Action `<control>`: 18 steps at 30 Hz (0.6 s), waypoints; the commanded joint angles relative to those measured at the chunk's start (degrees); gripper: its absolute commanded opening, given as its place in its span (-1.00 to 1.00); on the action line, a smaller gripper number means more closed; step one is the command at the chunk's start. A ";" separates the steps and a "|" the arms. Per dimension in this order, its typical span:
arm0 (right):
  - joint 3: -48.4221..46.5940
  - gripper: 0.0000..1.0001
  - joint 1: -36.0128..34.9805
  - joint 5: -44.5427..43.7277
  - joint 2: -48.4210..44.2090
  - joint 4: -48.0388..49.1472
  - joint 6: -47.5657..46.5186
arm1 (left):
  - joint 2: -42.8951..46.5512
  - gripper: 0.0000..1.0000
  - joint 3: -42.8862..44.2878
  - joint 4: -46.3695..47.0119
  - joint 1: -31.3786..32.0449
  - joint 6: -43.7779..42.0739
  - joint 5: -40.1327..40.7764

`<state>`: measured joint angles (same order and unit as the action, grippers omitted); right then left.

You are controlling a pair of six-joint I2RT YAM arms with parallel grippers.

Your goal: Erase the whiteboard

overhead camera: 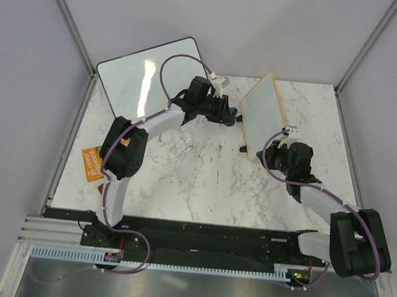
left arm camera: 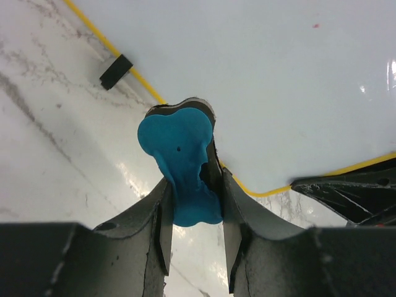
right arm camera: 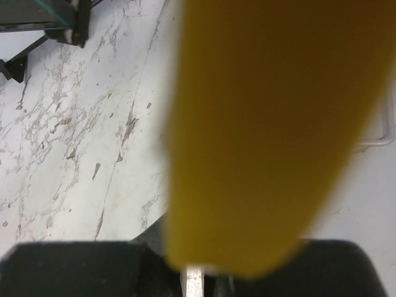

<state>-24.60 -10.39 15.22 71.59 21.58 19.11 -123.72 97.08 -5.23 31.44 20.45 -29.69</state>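
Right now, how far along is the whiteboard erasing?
Mostly done: the whiteboard face looks clean in the left wrist view, apart from a small red speck. In hand: the right end effector holds the board tilted up, and the left end effector grips a blue eraser at its frame. Left: wipe that speck.

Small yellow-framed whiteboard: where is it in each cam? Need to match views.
Top external: whiteboard right of centre, tilted up on edge between the two wrists.
Left wrist: whiteboard in the upper right, white face with yellow rim, behind the blue eraser in the left gripper.
Right wrist: whiteboard as a blurred yellow band, centre-right, very close.
Shared landmark: marble table.
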 commanded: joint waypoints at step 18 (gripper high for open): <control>-0.54 -1.00 -0.77 0.69 -3.13 -17.45 2.86 | 11.40 -0.93 -21.67 -21.13 6.35 1.26 36.18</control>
<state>-25.47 -10.39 14.70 67.31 14.02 20.51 -113.80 76.90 -21.63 36.77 21.17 -2.50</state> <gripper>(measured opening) 0.130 0.389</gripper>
